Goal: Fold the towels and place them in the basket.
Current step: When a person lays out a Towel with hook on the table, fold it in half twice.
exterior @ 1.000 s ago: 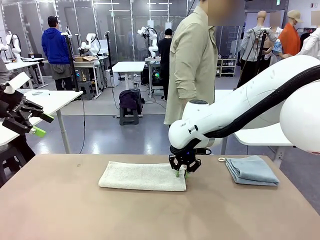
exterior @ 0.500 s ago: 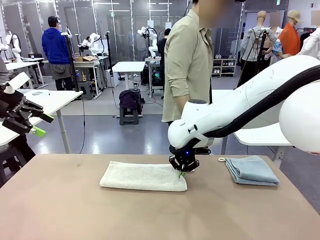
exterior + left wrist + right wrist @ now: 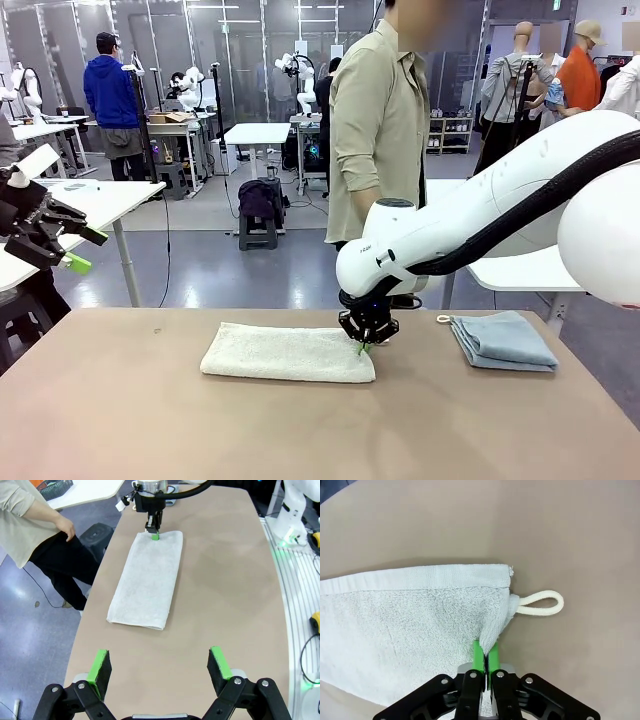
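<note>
A cream-white towel (image 3: pixel 288 353) lies folded into a long strip across the middle of the brown table. My right gripper (image 3: pixel 366 346) stands over its right end, shut on the corner next to the towel's cord loop (image 3: pixel 540 603); the right wrist view shows terry pinched between the green pads (image 3: pixel 479 655). A blue-grey towel (image 3: pixel 501 340) lies folded at the table's right. My left gripper (image 3: pixel 62 246) hangs open and raised at the far left, its fingers (image 3: pixel 100 666) wide apart over bare table. A dark mesh basket (image 3: pixel 56 487) is cut off at the left wrist view's top edge.
A person (image 3: pixel 378 130) in a beige shirt stands at the far side of the table, just behind my right arm. A white side table (image 3: pixel 520 272) stands beyond the right corner. The near half of the brown table (image 3: pixel 300 430) is bare.
My right gripper's pads have closed onto the cream towel's corner, and the towel has shifted slightly to the right. The person has stepped a little to the left. The left arm has not moved.
</note>
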Available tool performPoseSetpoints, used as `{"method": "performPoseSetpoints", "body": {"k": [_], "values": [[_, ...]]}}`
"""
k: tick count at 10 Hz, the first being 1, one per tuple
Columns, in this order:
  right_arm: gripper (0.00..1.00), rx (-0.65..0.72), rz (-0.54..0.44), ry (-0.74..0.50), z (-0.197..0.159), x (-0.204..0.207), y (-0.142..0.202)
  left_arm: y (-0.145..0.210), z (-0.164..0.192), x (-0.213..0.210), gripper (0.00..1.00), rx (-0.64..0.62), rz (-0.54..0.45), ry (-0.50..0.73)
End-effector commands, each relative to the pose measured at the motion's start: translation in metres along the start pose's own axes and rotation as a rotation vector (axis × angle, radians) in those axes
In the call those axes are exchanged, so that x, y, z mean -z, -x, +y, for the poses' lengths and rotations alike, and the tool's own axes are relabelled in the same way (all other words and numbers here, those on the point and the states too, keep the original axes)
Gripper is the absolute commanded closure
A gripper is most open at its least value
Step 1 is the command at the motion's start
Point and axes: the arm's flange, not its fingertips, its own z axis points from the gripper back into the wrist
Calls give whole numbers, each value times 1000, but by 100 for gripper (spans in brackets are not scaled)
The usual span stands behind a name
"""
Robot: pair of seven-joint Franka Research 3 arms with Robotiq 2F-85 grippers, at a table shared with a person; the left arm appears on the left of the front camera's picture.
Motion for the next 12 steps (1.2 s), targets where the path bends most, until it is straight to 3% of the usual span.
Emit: {"method": "performPoseSetpoints", "body": {"k": [1,4,9,12], "values": [[100,-6,3,-3,0,0,0,-1,-1,-1,2,8,-2,3],[96,-96,-23,29,-13,-8,-6,-1,-1,-1,2,8,-2,3],[96,-127,-30,90,-29,-22,-9,-1,-1,-1,2,8,-2,3],[96,-106,-13,131,-11,-43,-4,-1,-1,-1,2,8,-2,3]]}}
